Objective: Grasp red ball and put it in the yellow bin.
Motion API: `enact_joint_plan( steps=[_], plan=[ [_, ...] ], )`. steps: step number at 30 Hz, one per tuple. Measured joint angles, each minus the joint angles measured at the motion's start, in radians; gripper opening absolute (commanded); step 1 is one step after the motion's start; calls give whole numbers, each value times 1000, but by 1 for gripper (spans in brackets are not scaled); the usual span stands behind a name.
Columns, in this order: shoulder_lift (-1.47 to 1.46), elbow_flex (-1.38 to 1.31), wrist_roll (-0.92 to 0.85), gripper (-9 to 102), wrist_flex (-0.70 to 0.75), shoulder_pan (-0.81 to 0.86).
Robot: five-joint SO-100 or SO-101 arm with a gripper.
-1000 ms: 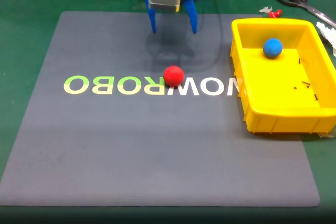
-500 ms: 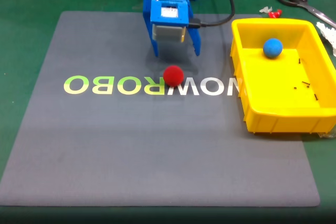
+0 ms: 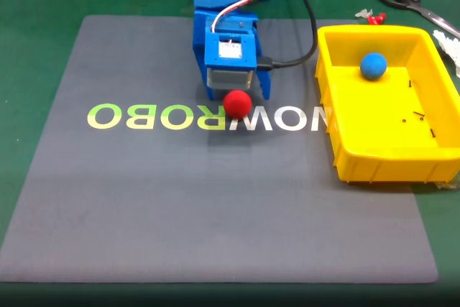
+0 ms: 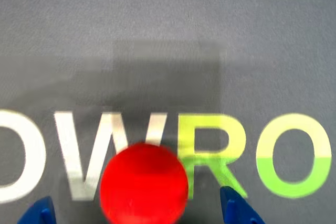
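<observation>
The red ball [image 3: 237,104] rests on the grey mat over the printed letters, and in the wrist view the red ball [image 4: 144,183] lies low between the two blue fingertips. My blue gripper [image 3: 238,95] stands open just behind the ball, one finger [image 3: 263,88] to its right and the other at its left. In the wrist view the gripper [image 4: 136,214] straddles the ball without touching it. The yellow bin [image 3: 433,157] sits at the right of the mat with a blue ball [image 3: 373,65] inside it.
The grey mat [image 3: 144,206] with ROBO lettering lies on a green table. Scissors [image 3: 413,1] and a small red-and-white clip [image 3: 371,15] lie behind the bin. A black cable [image 3: 305,19] loops from the arm toward the bin's left wall.
The gripper has come forward and down from the mat's far edge to the red ball, its fingers now on either side of it. The ball has not moved.
</observation>
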Motion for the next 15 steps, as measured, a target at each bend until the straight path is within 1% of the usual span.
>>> enact_joint_plan(
  steps=[7, 15],
  plan=[
    [-77, -49, 0, 33, -18, -9],
    [-121, -61, 5, 27, -54, -41]
  ],
)
